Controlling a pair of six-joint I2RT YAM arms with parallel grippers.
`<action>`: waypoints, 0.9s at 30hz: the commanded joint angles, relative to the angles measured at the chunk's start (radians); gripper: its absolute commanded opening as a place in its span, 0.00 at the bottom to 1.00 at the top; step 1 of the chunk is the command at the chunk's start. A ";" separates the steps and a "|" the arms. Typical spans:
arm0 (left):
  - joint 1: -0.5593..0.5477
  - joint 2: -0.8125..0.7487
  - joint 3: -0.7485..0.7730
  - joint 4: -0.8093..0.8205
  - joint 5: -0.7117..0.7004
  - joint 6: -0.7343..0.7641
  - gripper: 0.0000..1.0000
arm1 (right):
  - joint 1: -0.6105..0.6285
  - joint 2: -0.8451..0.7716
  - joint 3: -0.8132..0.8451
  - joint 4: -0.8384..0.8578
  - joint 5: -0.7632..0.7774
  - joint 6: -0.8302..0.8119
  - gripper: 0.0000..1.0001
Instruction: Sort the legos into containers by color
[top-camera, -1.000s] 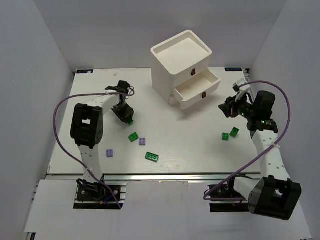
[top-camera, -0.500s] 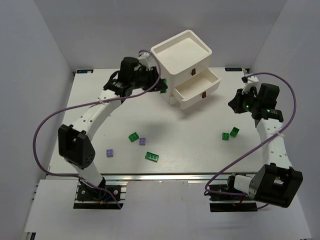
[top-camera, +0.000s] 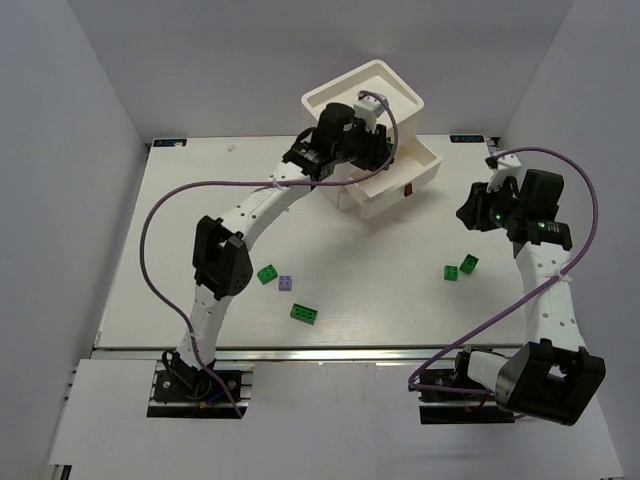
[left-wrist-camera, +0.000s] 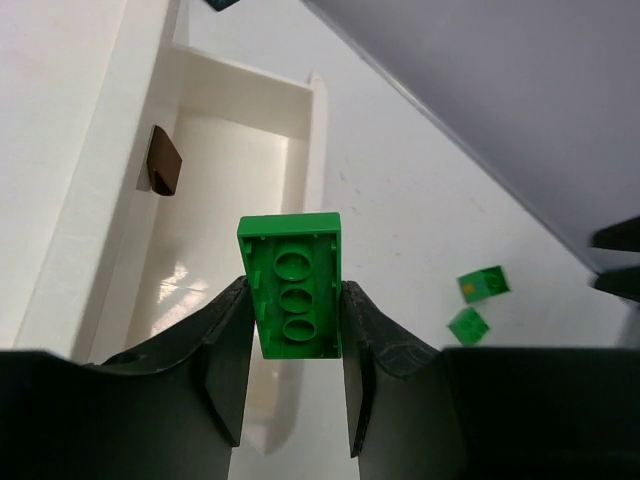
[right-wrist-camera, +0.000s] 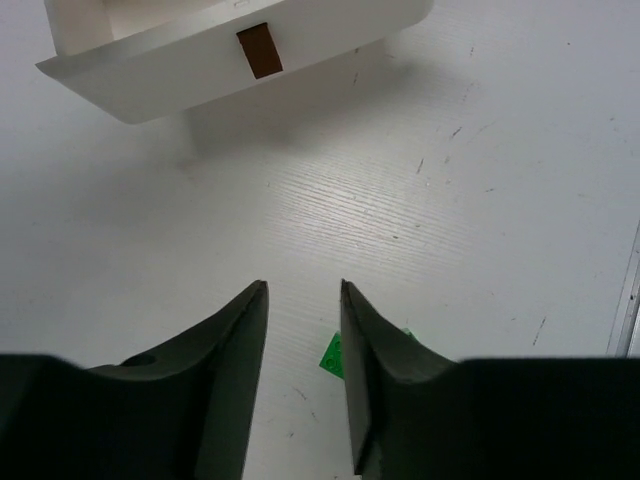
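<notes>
My left gripper (left-wrist-camera: 294, 300) is shut on a long dark green lego (left-wrist-camera: 292, 285) and holds it above the open bottom drawer (left-wrist-camera: 225, 230) of the white chest (top-camera: 365, 100). In the top view the left gripper (top-camera: 383, 152) is over that drawer (top-camera: 410, 165). My right gripper (right-wrist-camera: 303, 290) is open and empty, above the table to the right of the chest (top-camera: 470, 212). A green lego (right-wrist-camera: 333, 355) lies just beneath its fingers. On the table lie a green lego (top-camera: 267, 273), a purple one (top-camera: 285, 283), a long green one (top-camera: 304, 313), and a green (top-camera: 451, 272) and yellow-green pair (top-camera: 468, 264).
The drawer has a dark brown pull (left-wrist-camera: 162, 172), also seen in the right wrist view (right-wrist-camera: 259, 50). An upper drawer pull shows above the open drawer. The left arm stretches across the table's middle left. Grey walls close in the sides and back.
My left arm has carried the green lego from the table's left, past the chest's left side, to above the open drawer. My right gripper has shifted slightly right and back.
</notes>
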 joint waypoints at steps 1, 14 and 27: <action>-0.037 0.014 0.050 0.059 -0.165 0.077 0.12 | -0.007 -0.035 0.037 -0.018 0.018 -0.015 0.45; -0.062 0.097 0.064 0.074 -0.378 0.105 0.76 | -0.010 -0.052 -0.016 -0.022 0.040 0.025 0.88; -0.071 -0.342 -0.237 0.191 -0.316 -0.050 0.30 | -0.029 0.086 0.003 -0.133 0.236 0.074 0.68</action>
